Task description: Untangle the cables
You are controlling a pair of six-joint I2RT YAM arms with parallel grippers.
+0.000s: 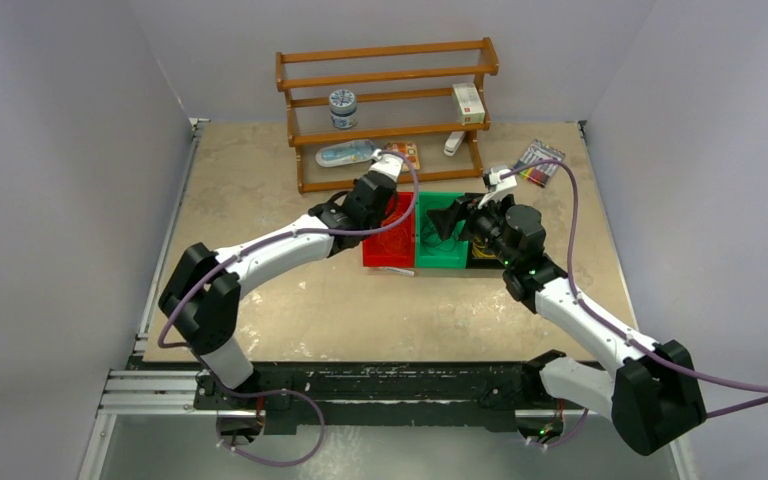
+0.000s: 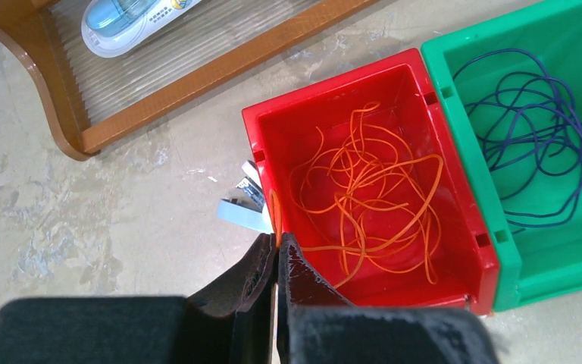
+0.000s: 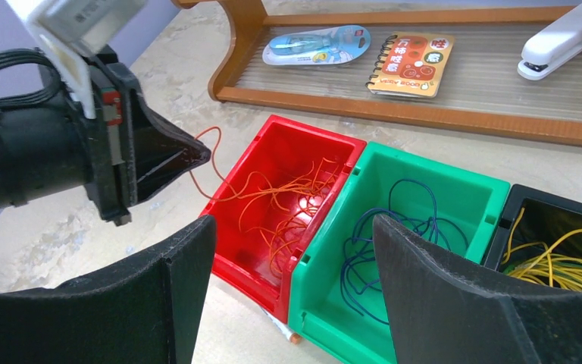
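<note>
- Left wrist view: our left tool (image 2: 276,254) has its jaws pressed together, pinching one orange strand (image 2: 275,216) right at the near corner of the red bin (image 2: 326,85).
- The rest of the orange cables (image 2: 371,197) lie in a loose heap on the floor of that red bin.
- The right wrist view gives us the side-on look. The strand arcs from the left tool's tip, loops up, then drops over the rim into the bin.
- The right tool (image 3: 294,224) is spread wide, nothing between its fingers, and hovers above the green bin (image 3: 439,165).
- The dark blue cables (image 3: 383,235) sit coiled in the green bin; both wrist views show them.
- The right wrist and top views show the yellow cables (image 3: 561,265), bunched in the black bin (image 3: 561,195) at the end of the row.
- The right wrist view also picks out the wooden shelf (image 3: 424,114), with a spiral notebook (image 3: 411,64) and a white stapler (image 3: 564,42) on its bottom board.
- The left wrist view alone shows a small white-and-blue object (image 2: 242,203) on the desk (image 2: 121,212), tucked against the red bin's outer wall. We cannot tell what it is.
- From above we see all three bins touching in a row in front of the shelf, and a pack of markers (image 1: 540,163) well off to the right.
</note>
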